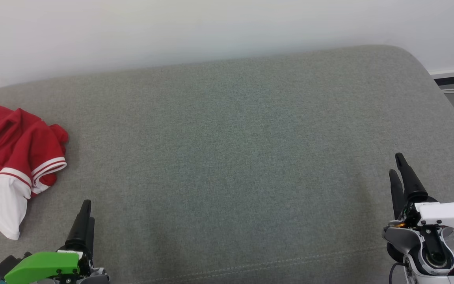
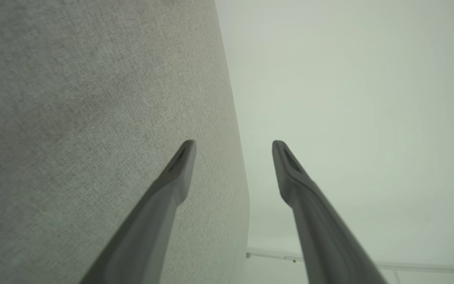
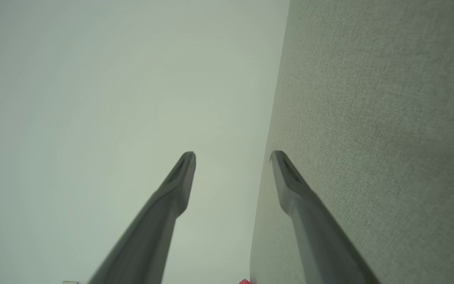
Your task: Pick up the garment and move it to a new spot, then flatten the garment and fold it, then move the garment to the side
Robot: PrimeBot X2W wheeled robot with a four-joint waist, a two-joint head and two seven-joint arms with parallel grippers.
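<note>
The crumpled red-and-white garment (image 1: 14, 157) lies at the left edge of the grey cushion (image 1: 227, 138), near the left claw (image 1: 88, 211), which, like the right claw (image 1: 397, 163), is spread apart and empty, so it should pinch a thick raised fold deeply and lift clear before carrying.
</note>
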